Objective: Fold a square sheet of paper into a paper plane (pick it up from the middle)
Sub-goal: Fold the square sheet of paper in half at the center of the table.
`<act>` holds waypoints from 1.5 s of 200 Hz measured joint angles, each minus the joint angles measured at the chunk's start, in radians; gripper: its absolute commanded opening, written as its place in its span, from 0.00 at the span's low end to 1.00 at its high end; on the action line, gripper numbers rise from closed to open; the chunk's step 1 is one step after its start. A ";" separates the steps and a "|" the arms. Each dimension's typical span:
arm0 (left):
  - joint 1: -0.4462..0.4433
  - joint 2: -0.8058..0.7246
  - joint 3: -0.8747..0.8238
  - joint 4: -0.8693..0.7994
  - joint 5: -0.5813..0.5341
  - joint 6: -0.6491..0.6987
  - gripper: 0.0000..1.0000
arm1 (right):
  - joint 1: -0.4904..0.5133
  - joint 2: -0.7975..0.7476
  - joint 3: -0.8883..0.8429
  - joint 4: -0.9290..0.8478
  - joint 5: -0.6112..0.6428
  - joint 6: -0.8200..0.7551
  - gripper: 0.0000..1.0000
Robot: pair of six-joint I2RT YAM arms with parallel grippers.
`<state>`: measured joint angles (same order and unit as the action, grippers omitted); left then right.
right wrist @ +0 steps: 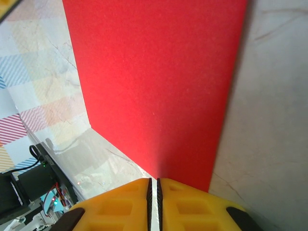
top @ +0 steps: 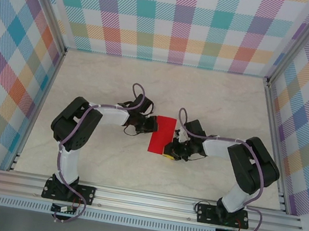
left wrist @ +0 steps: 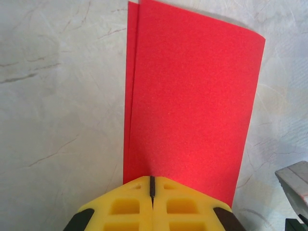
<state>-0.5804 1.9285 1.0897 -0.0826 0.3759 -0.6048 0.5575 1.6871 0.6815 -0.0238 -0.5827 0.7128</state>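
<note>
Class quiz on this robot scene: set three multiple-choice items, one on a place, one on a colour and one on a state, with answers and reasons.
1. Where is the square sheet of paper?
A. between the two grippers
B. against the back wall
C. on the metal rail

2. What colour are the fingers of the left gripper?
A. blue
B. yellow
C. white

3. How is the right gripper?
A. wide open
B. shut on nothing
C. slightly open

Answers: A, the red sheet spans the gap between both grippers. B, the left wrist view shows yellow fingers. C, its jaws are a little apart.
</note>
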 measured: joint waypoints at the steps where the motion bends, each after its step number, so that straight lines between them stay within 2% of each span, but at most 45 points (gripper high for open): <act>1: 0.000 0.000 0.000 -0.001 0.000 0.000 0.00 | 0.000 0.000 0.000 0.000 0.000 -0.001 0.14; 48: 0.000 -0.010 -0.001 -0.021 0.000 0.000 0.01 | 0.000 -0.004 0.002 -0.008 0.004 -0.021 0.15; 80: 0.000 -0.037 -0.013 -0.060 0.007 -0.004 0.18 | 0.000 -0.039 0.037 -0.098 0.050 -0.042 0.17; 91: 0.000 -0.060 -0.014 -0.081 0.008 -0.004 0.29 | -0.001 -0.060 0.068 -0.141 0.096 -0.048 0.20; 114: 0.000 -0.135 -0.015 -0.106 -0.007 -0.010 0.45 | -0.002 -0.094 0.140 -0.211 0.211 -0.048 0.25; 133: 0.002 -0.200 -0.016 -0.105 -0.029 -0.013 0.52 | -0.005 -0.098 0.197 -0.249 0.278 -0.049 0.32; 182: 0.055 -0.216 -0.075 -0.040 0.021 -0.058 0.60 | -0.031 -0.051 0.267 -0.266 0.317 -0.043 0.39; 221: 0.073 -0.159 -0.087 0.004 0.081 -0.090 0.61 | -0.062 0.001 0.267 -0.261 0.283 -0.023 0.40; 300: 0.074 -0.085 -0.087 0.065 0.156 -0.117 0.61 | -0.074 0.007 0.267 -0.244 0.246 -0.013 0.39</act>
<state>-0.5060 1.8435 1.0031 -0.0174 0.5320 -0.7223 0.4831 1.6939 0.9482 -0.2680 -0.3370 0.7002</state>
